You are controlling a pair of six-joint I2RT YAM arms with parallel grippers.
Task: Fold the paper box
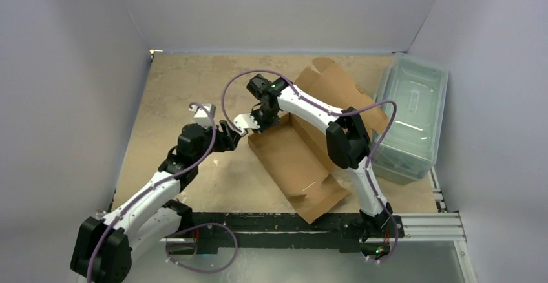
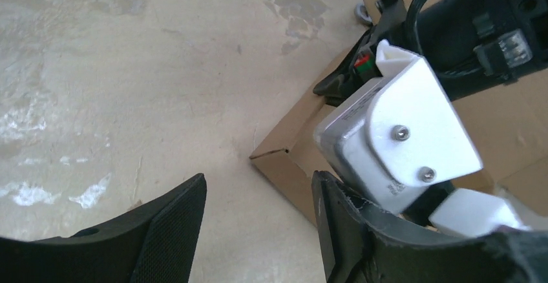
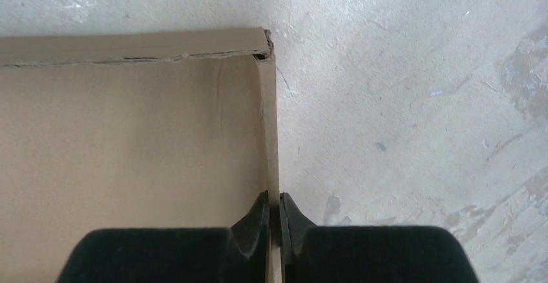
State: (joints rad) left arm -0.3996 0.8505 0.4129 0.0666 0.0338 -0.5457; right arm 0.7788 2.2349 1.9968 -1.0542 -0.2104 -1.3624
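Observation:
The paper box (image 1: 294,160) lies slanted across the middle of the table, brown cardboard with its lid flap spread toward the back right. My right gripper (image 1: 258,120) is at the box's far-left end. In the right wrist view it (image 3: 274,196) is shut on the upright end wall (image 3: 268,134), one finger inside the box and one outside. My left gripper (image 1: 231,136) stands just left of that end. In the left wrist view it (image 2: 258,178) is open over bare table, with the box corner (image 2: 284,167) just beyond its right finger and nothing between its fingers.
A translucent grey-green plastic bin (image 1: 413,118) stands at the right edge, touching the box's lid flap. The right arm's white camera mount (image 2: 413,121) sits close above the left gripper's right finger. Grey walls enclose the table on three sides.

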